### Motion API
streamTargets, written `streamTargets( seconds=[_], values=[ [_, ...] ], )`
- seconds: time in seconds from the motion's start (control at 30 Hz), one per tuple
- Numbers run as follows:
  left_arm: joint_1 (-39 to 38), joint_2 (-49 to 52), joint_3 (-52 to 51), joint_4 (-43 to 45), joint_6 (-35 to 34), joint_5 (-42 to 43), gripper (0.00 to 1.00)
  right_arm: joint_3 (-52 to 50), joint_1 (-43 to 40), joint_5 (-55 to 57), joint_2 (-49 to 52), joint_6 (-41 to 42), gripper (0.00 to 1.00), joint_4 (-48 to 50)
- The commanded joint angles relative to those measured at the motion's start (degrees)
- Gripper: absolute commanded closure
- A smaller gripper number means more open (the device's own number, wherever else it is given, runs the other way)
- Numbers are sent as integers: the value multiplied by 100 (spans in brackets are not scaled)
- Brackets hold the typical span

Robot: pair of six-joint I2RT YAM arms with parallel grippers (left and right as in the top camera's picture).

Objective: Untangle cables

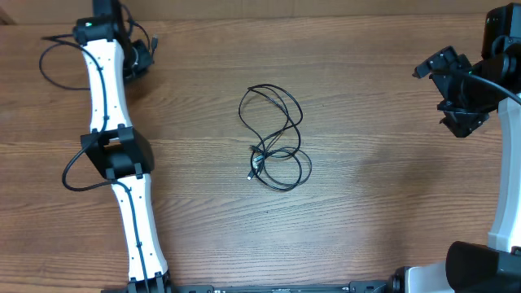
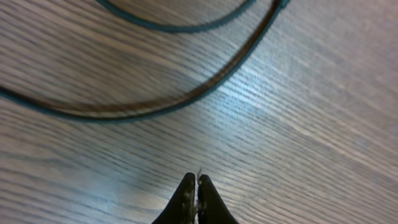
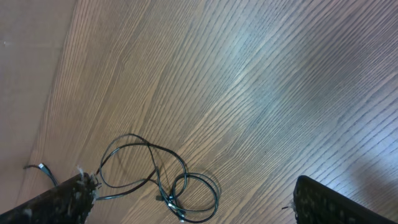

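The cables (image 1: 262, 156) lie as a loose tangle of thin black loops on the wooden table, with small plugs near the knot. They also show in the right wrist view (image 3: 169, 200). My right gripper (image 1: 444, 94) is open and empty at the far right, well away from the cables; its fingers (image 3: 193, 182) stand wide apart. My left gripper (image 1: 142, 57) is at the far left back, close to another cable. Its fingertips (image 2: 197, 182) are pressed together just above bare wood, with nothing between them.
Another black cable curves over the table ahead of the left gripper, seen as a loop from overhead (image 1: 49, 69). The left arm (image 1: 114, 155) lies along the left side. The table's far edge (image 3: 59, 68) borders a beige surface.
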Motion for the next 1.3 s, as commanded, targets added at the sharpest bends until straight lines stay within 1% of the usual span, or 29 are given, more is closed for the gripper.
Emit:
streamTargets(
  seconds=[0.0, 0.13, 0.4, 0.57, 0.63, 0.67, 0.77, 0.83, 0.87, 0.9, 1.0, 1.07, 1.13, 1.17, 1.2, 1.23, 1.27],
  values=[
    [-109, -83, -348, 9, -35, -1113, 96, 39, 9, 55, -24, -46, 0, 15],
    [-90, -83, -841, 195, -26, -1425, 96, 39, 9, 55, -24, -46, 0, 15],
    [243, -83, -1567, 564, -33, -1532, 96, 39, 9, 55, -24, -46, 0, 15],
    [501, -83, -1810, 1097, -31, -1456, 96, 39, 9, 55, -24, -46, 0, 15],
    [573, -83, -1996, 1469, 66, -1263, 96, 39, 9, 55, -24, -46, 0, 15],
    [581, -83, -2201, 1812, 334, -1058, 96, 39, 9, 55, -24, -46, 0, 15],
    [581, -83, -2638, 2385, 732, -855, 95, 39, 9, 55, -24, -46, 0, 15],
    [581, -83, -2988, 2756, 835, -894, 93, 39, 9, 55, -24, -46, 0, 15],
    [584, -83, -3158, 2938, 907, -938, 90, 39, 9, 55, -24, -46, 0, 15],
    [597, -83, -3213, 3001, 940, -1023, 89, 39, 9, 55, -24, -46, 0, 15],
    [647, -105, -3193, 3064, 933, -1504, 91, 39, 9, 55, -24, -46, 0, 15],
    [680, -127, -3067, 3012, 935, -1720, 90, 39, 9, 55, -24, -46, 0, 15],
    [726, -146, -2785, 2855, 933, -1834, 85, 39, 9, 55, -24, -46, 0, 15],
    [761, -184, -2439, 2608, 776, -1727, 76, 39, 9, 55, -24, -46, 0, 15],
    [778, -225, -2177, 2415, 549, -1541, 73, 39, 9, 55, -24, -46, 0, 15],
    [787, -256, -1996, 2299, 389, -1322, 71, 39, 9, 55, -24, -46, 0, 15],
    [796, -348, -1545, 2026, 107, -400, 52, 39, 9, 55, -24, -46, 0, 15]
  ],
)
